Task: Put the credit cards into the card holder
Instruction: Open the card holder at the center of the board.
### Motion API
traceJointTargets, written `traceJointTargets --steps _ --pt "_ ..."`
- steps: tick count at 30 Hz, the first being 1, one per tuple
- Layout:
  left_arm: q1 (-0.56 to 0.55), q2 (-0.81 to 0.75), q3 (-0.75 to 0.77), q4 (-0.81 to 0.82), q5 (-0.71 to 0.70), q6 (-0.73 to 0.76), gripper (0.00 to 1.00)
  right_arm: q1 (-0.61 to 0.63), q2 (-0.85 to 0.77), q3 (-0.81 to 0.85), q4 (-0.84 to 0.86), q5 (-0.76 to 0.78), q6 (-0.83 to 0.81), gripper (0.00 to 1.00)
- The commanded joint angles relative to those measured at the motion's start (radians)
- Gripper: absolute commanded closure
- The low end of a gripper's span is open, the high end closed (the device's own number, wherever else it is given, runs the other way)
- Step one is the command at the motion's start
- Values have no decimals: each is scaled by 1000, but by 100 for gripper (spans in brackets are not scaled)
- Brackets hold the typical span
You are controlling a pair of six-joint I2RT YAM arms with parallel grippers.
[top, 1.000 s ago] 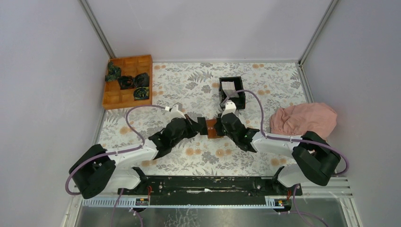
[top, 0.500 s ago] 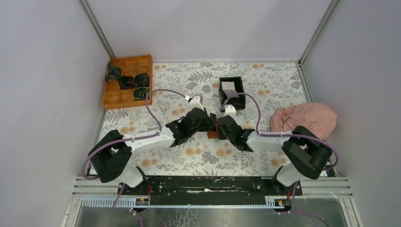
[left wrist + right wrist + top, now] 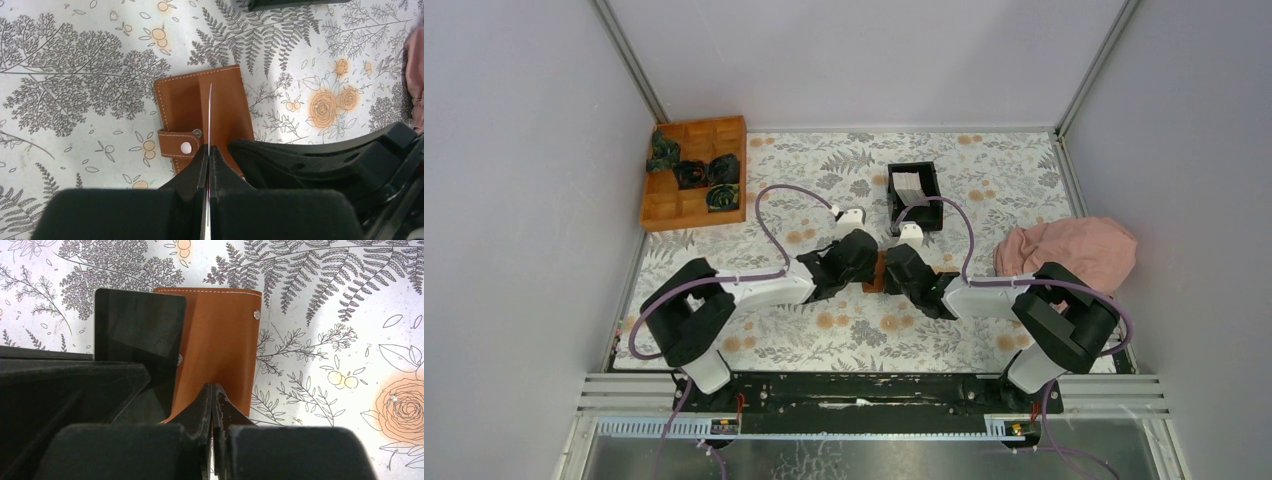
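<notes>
The card holder (image 3: 185,107) is a brown leather wallet with a snap strap, lying closed on the floral table top; in the top view only a sliver of the card holder (image 3: 876,277) shows between the two grippers. My left gripper (image 3: 208,148) is shut on a credit card (image 3: 209,115) that stands on edge over the holder. From the right wrist that credit card (image 3: 140,335) looks like a dark glossy rectangle. My right gripper (image 3: 212,386) is shut at the near edge of the card holder (image 3: 220,340), with a brown sliver between its jaws.
A black square box (image 3: 931,197) behind the grippers holds pale cards (image 3: 906,183). An orange wooden tray (image 3: 686,207) with dark bundles stands at the back left. A pink cloth (image 3: 1064,252) lies at the right. Grey walls close in three sides.
My left arm has swung inward and forward, bringing the card over the holder. My right arm has shifted slightly lower. Both grippers stay shut.
</notes>
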Motion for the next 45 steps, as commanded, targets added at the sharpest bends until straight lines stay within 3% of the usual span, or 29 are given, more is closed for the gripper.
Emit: traceJointTargets --steps 1,17,45 --pt "-12 37 70 -44 -44 40 100 -8 14 8 14 12 17 100" --pt "-24 142 239 -290 -141 36 100 -8 21 17 1 1 11 100" --pt "50 15 109 -258 -143 1 100 -8 69 37 6 -7 8 100"
